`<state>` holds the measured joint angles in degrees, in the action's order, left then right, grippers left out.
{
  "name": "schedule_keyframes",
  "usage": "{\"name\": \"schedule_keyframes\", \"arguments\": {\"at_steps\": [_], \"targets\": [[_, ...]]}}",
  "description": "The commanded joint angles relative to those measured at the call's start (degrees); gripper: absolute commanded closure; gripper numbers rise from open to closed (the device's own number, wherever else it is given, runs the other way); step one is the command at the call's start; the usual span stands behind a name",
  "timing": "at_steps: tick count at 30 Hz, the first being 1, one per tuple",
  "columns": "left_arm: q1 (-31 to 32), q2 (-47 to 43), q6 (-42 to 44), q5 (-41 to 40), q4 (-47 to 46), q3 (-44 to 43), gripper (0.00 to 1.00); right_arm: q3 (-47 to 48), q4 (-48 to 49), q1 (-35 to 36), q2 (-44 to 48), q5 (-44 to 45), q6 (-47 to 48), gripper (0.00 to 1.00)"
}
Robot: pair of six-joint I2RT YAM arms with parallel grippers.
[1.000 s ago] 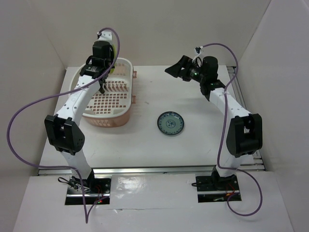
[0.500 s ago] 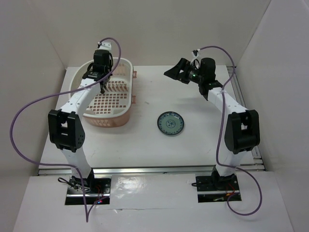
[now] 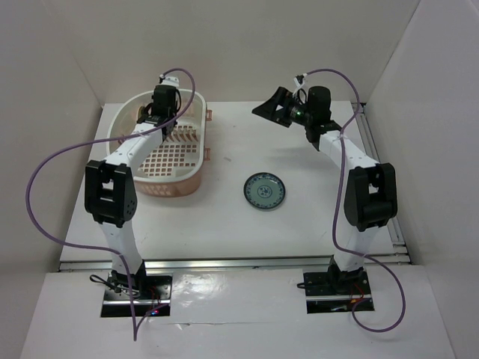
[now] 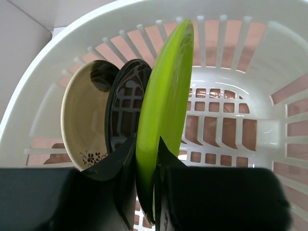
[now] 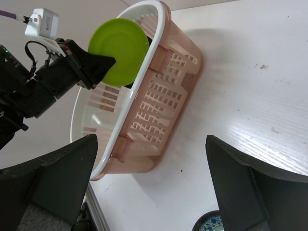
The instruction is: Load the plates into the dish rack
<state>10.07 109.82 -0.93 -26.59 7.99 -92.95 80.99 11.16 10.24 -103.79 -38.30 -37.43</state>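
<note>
White table [image 3: 314,224] in the middle, boxed in by plain white panels — left wall [image 3: 37,112] at 9 o'clock, back wall [image 3: 247,45] at 12, right wall [image 3: 441,112] at 3. Metal rail [image 3: 239,263] runs along the table's 6 o'clock edge, with a glossy white board [image 3: 239,318] just past it. Right wrist view shows a few small dark specks [image 5: 262,66] on the tabletop.

Bright, even light; soft shadows, sharp focus

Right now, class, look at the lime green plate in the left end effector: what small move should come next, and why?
Probably lower the left end effector slightly: the clamped lime green plate stands upright beside the black plate but appears to sit high in the dish rack.
</note>
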Motion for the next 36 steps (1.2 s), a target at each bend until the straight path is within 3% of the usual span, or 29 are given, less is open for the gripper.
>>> {"name": "schedule_keyframes", "arguments": {"at_steps": [1, 30, 36], "targets": [[0.1, 1.3, 1.6, -3.0, -4.7, -0.7, 1.00, 3.2, 1.6, -0.3, -0.8, -0.9, 0.0, 0.00], [-0.4, 7.5, -0.7, -4.0, -2.8, -1.3, 0.96, 5.4, 2.6, -0.3, -3.4, -2.5, -1.6, 0.00], [-0.4, 7.5, -1.3, -2.9, -2.3, -1.8, 0.78, 5.4, 2.6, -0.3, -3.4, -2.5, -1.6, 0.00]]}}
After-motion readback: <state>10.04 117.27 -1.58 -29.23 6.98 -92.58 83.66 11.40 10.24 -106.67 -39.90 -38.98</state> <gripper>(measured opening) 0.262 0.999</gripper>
